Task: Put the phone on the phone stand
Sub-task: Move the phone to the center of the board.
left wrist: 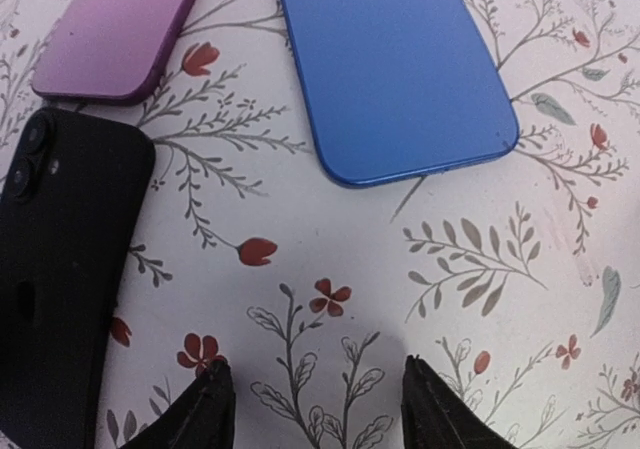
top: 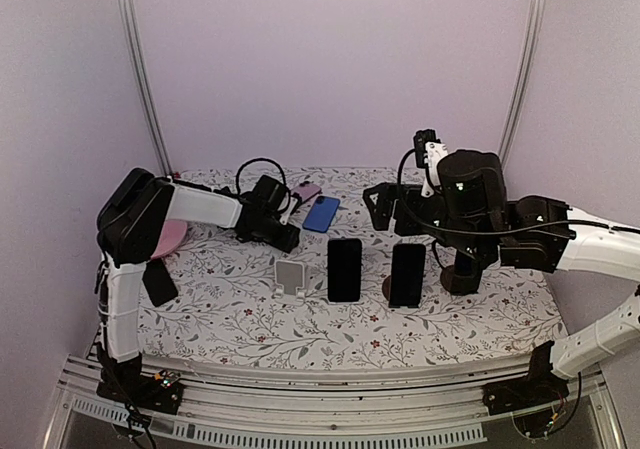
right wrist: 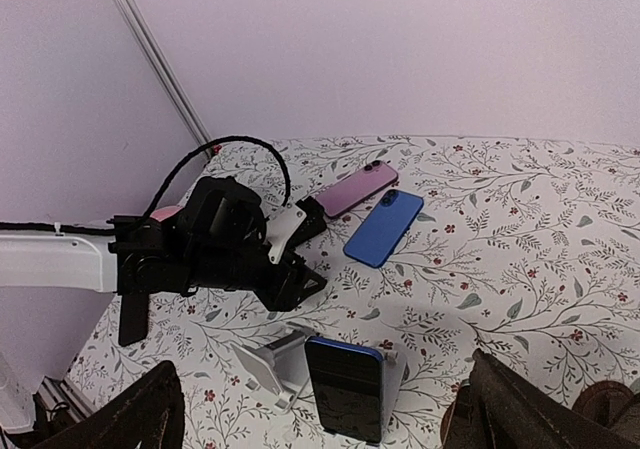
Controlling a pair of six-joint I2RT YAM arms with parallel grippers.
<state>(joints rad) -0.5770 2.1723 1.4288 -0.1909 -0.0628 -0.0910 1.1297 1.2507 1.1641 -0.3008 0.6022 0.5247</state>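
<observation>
Top view: left gripper [top: 268, 219] hovers behind the empty white phone stand [top: 290, 276]. Left wrist: fingers [left wrist: 212, 414] apart, nothing between; black phone [left wrist: 60, 269] just left, blue phone [left wrist: 395, 69] ahead. Right wrist: right gripper [right wrist: 330, 424] wide apart. Probably reaching; next, straddle 1 phone.

Pale lilac walls [top: 330, 59] are enclosing the scene, metal poles [top: 141, 69] are rising at upper left and upper right, and a floral tablecloth [top: 250, 329] is spreading across the lower half.
</observation>
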